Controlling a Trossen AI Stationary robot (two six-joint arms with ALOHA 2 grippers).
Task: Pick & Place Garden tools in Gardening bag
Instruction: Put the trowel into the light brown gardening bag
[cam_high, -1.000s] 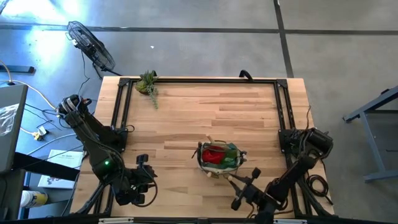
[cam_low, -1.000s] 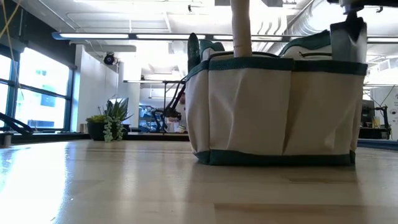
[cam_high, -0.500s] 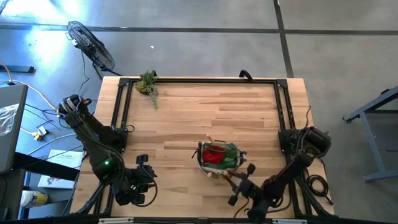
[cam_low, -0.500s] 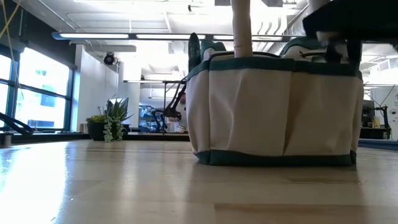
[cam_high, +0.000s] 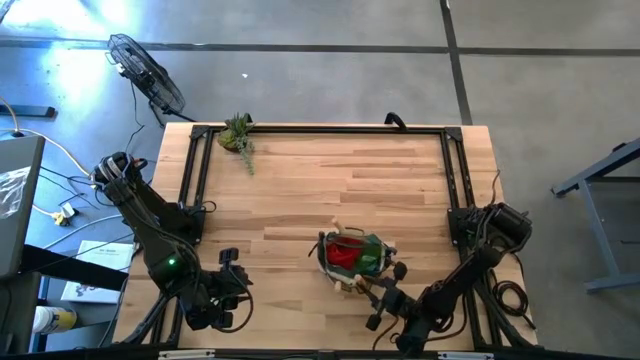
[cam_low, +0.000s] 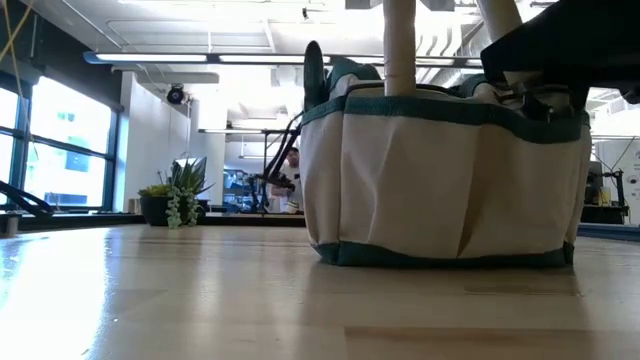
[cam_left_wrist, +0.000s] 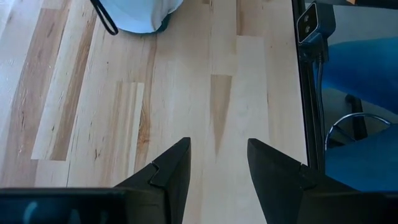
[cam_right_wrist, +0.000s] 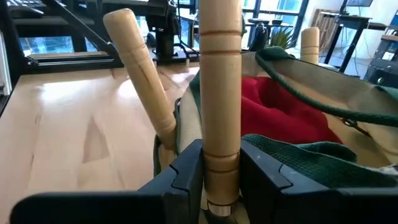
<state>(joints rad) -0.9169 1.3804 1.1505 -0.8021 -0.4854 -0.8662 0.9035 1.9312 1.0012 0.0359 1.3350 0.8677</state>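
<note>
The gardening bag (cam_high: 352, 256) stands on its base on the table's near right part; in the low view (cam_low: 440, 170) its pale pocketed wall faces me. A red glove (cam_right_wrist: 283, 109) lies inside it. One wooden tool handle (cam_right_wrist: 140, 87) leans out of the bag's side. My right gripper (cam_right_wrist: 221, 163) is at the bag's near right side (cam_high: 376, 287), shut on a second wooden handle (cam_low: 400, 45) that stands upright. My left gripper (cam_left_wrist: 217, 162) is open and empty, near the table's near left corner (cam_high: 232, 270). My right gripper pinches the upright wooden handle between its two fingers, on the lower part of the handle (cam_right_wrist: 221, 134). The fingers lie across the handle and come about level from the table's near right side. The gripper hides the tool's lower end.
A leafy plant clump (cam_high: 238, 135) lies at the far left corner. Black frame rails (cam_high: 196, 170) run along the table's left, far and right edges. Bare wood lies between the bag and the plant.
My right gripper has moved toward the table's left, up against the bag, staying shut on the wooden handle. In the low view the handle has shifted a little sideways, the bag's rim has changed shape, and a second wooden handle has come into view.
</note>
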